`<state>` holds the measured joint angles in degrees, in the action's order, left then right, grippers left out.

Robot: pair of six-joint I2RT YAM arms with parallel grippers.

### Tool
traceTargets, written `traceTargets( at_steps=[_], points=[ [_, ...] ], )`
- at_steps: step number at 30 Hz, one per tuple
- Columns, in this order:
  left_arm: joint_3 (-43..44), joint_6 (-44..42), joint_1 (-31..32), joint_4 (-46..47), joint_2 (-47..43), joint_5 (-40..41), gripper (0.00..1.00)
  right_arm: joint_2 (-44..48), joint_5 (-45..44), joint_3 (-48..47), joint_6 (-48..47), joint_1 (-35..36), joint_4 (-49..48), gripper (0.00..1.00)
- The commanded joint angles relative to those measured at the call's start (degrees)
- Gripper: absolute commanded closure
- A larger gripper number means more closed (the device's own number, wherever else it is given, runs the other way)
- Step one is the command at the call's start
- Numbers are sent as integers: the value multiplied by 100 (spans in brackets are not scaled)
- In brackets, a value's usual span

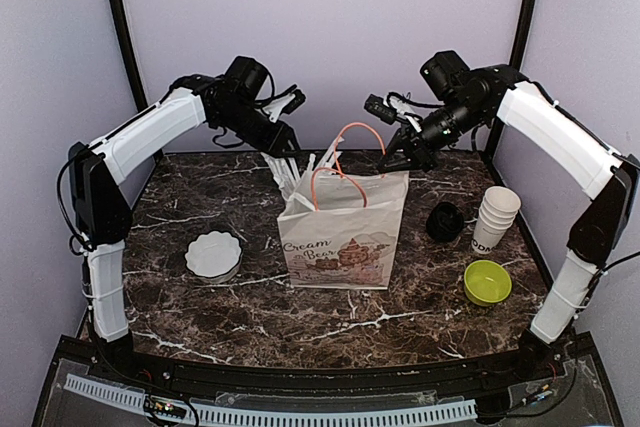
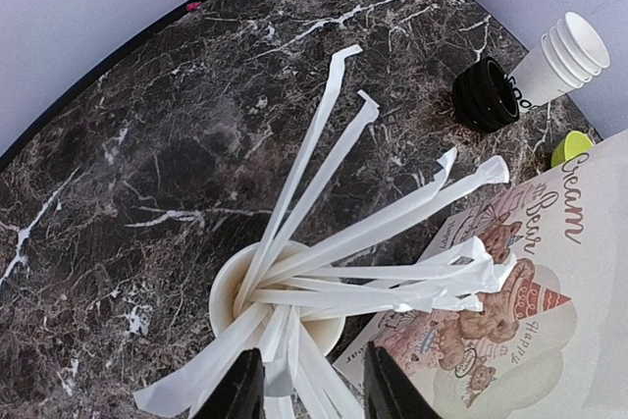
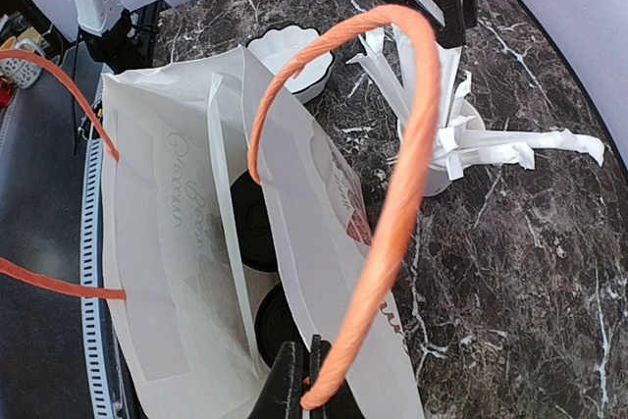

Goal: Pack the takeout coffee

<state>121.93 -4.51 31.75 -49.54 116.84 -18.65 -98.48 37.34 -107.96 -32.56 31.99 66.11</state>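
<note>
Pinches the orange handle (image 3: 392,193) of the paper bag (image 1: 345,247) in the fully closed right gripper (image 3: 306,368). Straddles wrapped straws (image 2: 343,296) with the left gripper (image 2: 312,372), jaws partly open, nothing clamped, at 11 o'clock from the bag. Shows both coffee cups (image 3: 253,228) inside the bag, black lids up, at table centre.

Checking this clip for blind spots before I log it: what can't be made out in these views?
- Takeout coffee: right wrist view shows only two black lids; the bag walls hide their bodies and lettering.
- Left end effector: the left wrist view shows its fingertips apart, but contact with the straws is unclear; top view too small.
- Stacked cups lettering: left wrist view, partly hidden behind a black object.
</note>
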Motion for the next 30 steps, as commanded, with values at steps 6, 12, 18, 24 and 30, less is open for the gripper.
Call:
traceTargets(
  at_steps=[6,12,18,24,30],
  points=[
    [260,-91,56,-81,24,290,59,-99,78,6,-43,38,106,97],
    [210,-112,66,-139,71,214,66,-110,80,-7,-40,44,121,97],
    [216,-176,137,-169,113,357,64,-101,76,-15,-32,53,114,97],
    [275,-181,176,-207,155,252,76,-93,71,-23,-32,62,121,97],
    [500,-161,191,-221,103,169,91,-91,71,-6,-32,62,118,97]
  ],
)
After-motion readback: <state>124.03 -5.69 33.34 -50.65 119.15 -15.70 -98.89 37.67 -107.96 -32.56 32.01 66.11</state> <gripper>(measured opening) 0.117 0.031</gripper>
